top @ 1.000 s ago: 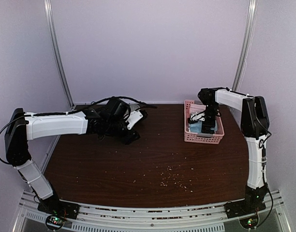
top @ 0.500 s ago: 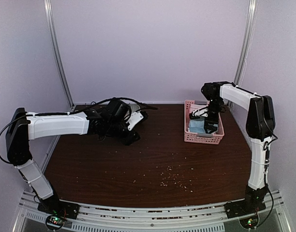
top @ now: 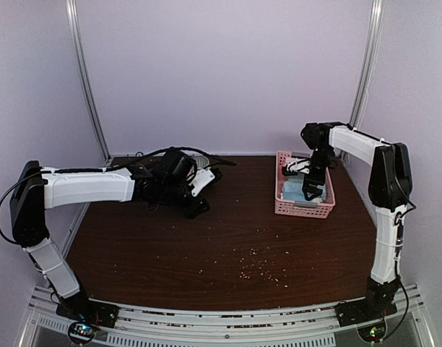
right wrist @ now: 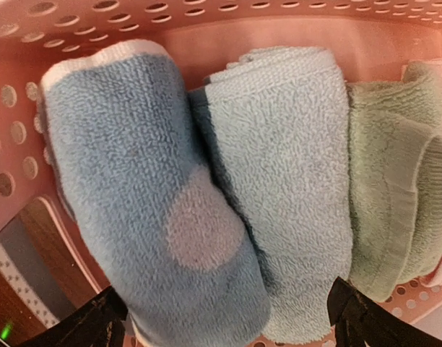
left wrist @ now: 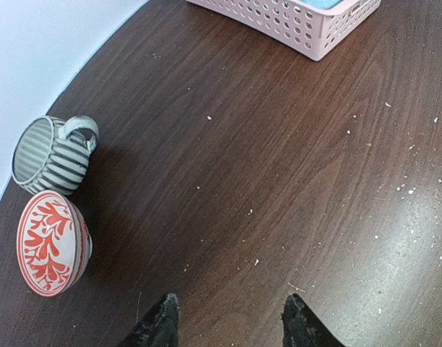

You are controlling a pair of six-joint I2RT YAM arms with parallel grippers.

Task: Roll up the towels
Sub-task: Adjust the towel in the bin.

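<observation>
**Rolled towels sat in the basket, right jaws spread above them**

From the top camera, the left arm reached in from the left over the dark wooden table (top: 228, 238). Its left gripper (top: 204, 189) was a dark tangle of fingers and cable, and its jaw gap was hard to read there. The right gripper (top: 311, 184) hung over the pink lattice basket (top: 304, 207) at the far right. It covered most of the contents, so only patches of blue, grey-green and whitish cloth showed. Pale crumbs (top: 257, 271) dotted the near middle of the table.

In the left wrist view, the two black fingertips (left wrist: 159, 322) were cut off by the lower edge. They stood partly apart over bare wood with nothing between them. A grey striped mug (left wrist: 51, 153) and a red-and-white patterned bowl (left wrist: 51, 242) stood just beside each other at the left. One basket corner showed at the top.

The right wrist view showed the towels rolled and packed side by side in the basket: a blue towel with a pale dot (right wrist: 141, 195), a plain light blue towel (right wrist: 286, 188) and a grey-green towel (right wrist: 394, 188) cropped at the right, with a pale pink cloth at the edge. The jaws stood wide, with one fingertip at each lower corner. Whether they touched the cloth could not be told.
</observation>
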